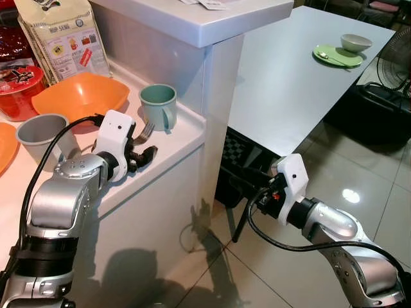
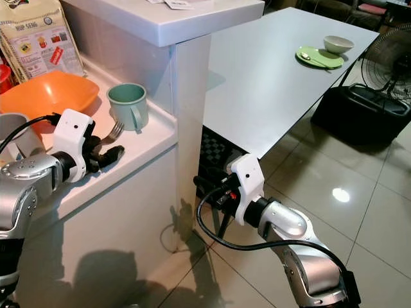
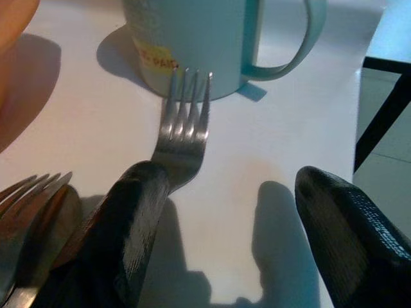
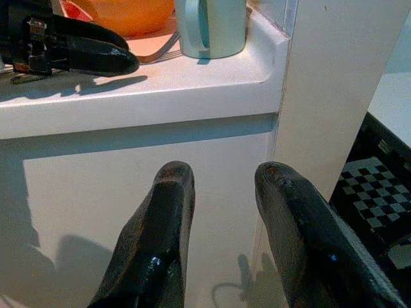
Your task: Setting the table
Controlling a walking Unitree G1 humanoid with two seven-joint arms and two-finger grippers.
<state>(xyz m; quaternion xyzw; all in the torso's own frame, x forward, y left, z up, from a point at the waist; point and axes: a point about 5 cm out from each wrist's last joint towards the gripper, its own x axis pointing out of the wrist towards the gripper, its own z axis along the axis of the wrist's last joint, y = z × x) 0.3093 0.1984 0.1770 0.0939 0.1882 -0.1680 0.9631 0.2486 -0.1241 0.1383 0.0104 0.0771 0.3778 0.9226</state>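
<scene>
A metal fork [image 1: 144,133] lies on the white counter [image 1: 173,144], its tines pointing at a teal mug [image 1: 158,104]. My left gripper [image 1: 142,157] hovers low over the fork's handle and is open. In the left wrist view the fork [image 3: 183,122] runs under one black finger [image 3: 128,237], while the other finger [image 3: 353,231] stands well apart. A second fork [image 3: 32,192] lies beside it. My right gripper [image 2: 204,185] hangs open below counter height, next to the counter's side panel, with nothing between its fingers [image 4: 173,237].
An orange bowl [image 1: 80,95], a grey cup [image 1: 40,133], a red container [image 1: 19,86] and a snack bag [image 1: 61,35] crowd the counter. The grey dining table [image 1: 289,83] holds a green plate [image 1: 335,56] and a white bowl [image 1: 355,42]. A fan [image 1: 395,58] stands to the right.
</scene>
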